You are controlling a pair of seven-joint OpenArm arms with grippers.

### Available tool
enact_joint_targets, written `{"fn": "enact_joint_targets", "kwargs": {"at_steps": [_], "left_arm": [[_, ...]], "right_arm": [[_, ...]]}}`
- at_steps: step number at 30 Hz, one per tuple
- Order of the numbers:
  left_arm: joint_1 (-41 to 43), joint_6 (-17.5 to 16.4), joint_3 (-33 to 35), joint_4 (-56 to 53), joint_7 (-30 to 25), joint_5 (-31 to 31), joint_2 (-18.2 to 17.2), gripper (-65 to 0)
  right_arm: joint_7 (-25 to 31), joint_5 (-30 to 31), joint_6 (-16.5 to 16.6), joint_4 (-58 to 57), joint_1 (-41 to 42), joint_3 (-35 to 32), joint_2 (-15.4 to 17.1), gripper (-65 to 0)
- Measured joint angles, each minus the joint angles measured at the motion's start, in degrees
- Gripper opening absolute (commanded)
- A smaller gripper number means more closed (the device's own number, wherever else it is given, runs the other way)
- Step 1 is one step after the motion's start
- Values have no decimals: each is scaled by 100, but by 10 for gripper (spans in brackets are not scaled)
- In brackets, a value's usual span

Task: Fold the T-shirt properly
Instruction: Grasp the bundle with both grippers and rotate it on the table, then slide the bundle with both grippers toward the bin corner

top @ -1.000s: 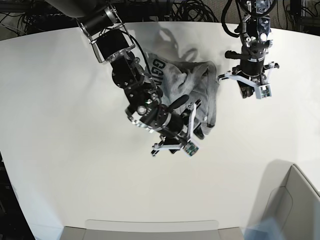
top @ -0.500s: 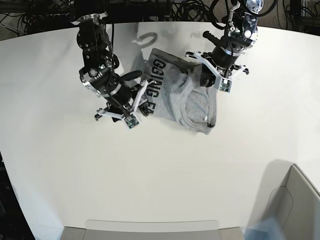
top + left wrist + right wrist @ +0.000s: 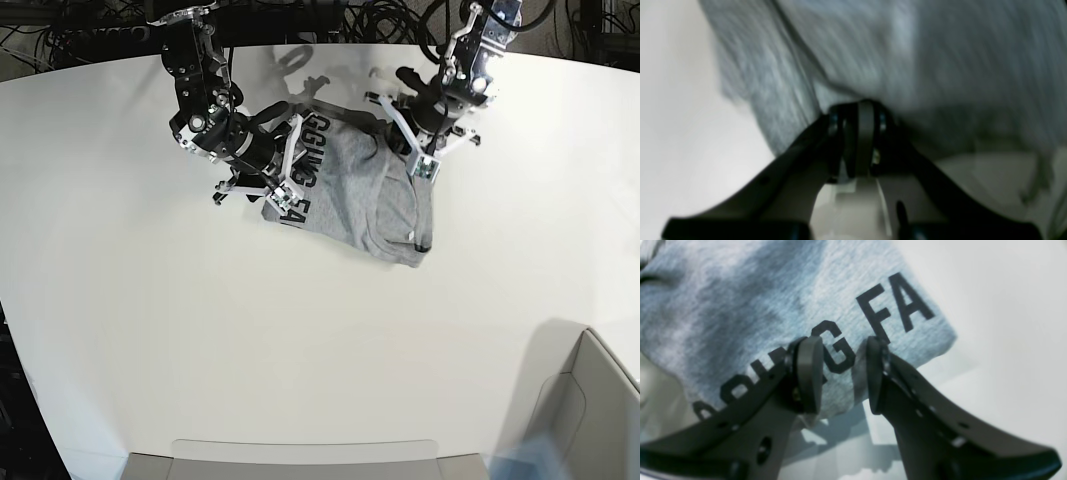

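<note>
The heather-grey T-shirt lies bunched on the white table at the back middle, with black lettering along its left edge. In the base view my right gripper is at that lettered edge. In the right wrist view the gripper is open, its jaws either side of the edge of the T-shirt by the letters "G FA". My left gripper is at the shirt's upper right part. In the blurred left wrist view the gripper is shut, its tips against the bunched cloth of the T-shirt.
A grey box corner stands at the front right. A flat grey tray edge runs along the front. Cables lie beyond the table's back edge.
My right gripper has moved right, up to the shirt's lettered edge. My left gripper has moved lower. The shirt sits about where it was.
</note>
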Motion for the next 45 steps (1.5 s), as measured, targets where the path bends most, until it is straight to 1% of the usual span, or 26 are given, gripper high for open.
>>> {"fn": "enact_joint_targets", "kwargs": {"at_steps": [3, 5, 6, 7, 8, 11, 14, 17, 20, 24, 26, 28, 31, 34, 36, 38, 41, 43, 45], "left_arm": [[-173, -13, -323, -166, 4, -2, 55, -584], [-251, -22, -811, -284, 26, -9, 181, -584], [-308, 50, -977, -352, 26, 15, 225, -584], [-409, 2, -1182, -479, 39, 13, 291, -584], [-522, 31, -1316, -601, 46, 11, 321, -584], [-844, -4, -1587, -857, 44, -9, 382, -584], [-929, 24, -1810, -859, 24, 0, 376, -584], [-787, 17, -2068, -474, 85, 2, 382, -584], [-573, 57, -2267, 151, 7, 37, 363, -585], [-356, 39, -2214, 769, 55, 57, 382, -585], [-326, -13, -2194, 901, 42, -15, 540, -585], [-243, 33, -1910, 992, 57, 39, 599, -585], [13, -4, -1169, 1128, 52, 42, 522, -586], [192, -13, -411, 1176, 66, 20, 535, -587], [197, -50, 61, 1185, 52, -17, 428, -587], [142, 44, 531, 1200, 37, 46, 278, -588], [129, 31, 1075, 1196, 48, 68, 186, -588], [131, 9, 1394, 1161, 63, 59, 186, -587], [109, -33, 1617, 1062, 68, 26, 199, -587]], "right_arm": [[9, -2, 0, -59, -17, 9, 4, -429], [20, -4, -2, -74, -20, 9, 2, -429], [33, -2, -4, -74, -39, 9, 2, -429], [50, 2, -4, -74, -66, 9, 2, -429], [52, 7, -4, -74, -81, 9, 2, -429], [52, 15, -2, -74, -87, -15, 2, -429], [35, 15, -2, -52, -79, -17, -2, -429], [-66, -17, 2, 247, -101, -24, -2, -429], [-48, 0, 0, 660, -52, 7, -2, -429], [-20, 20, 0, 975, 181, 39, -4, -429], [-31, 0, 0, 964, 291, 184, -20, -429], [-26, 0, 0, 831, 422, 413, -20, -429], [-31, -28, 2, 546, 575, 780, -13, -429], [-42, -26, 2, 240, 682, 1113, -13, -429], [-35, -20, 2, 26, 748, 1316, 9, -429], [-31, -33, 2, -186, 778, 1443, 15, -429], [-50, -42, 2, -393, 800, 1488, 48, -429], [2, -13, 2, -590, 837, 1392, 146, -429], [-15, -52, 2, -905, 896, 1270, 177, -429]]}}
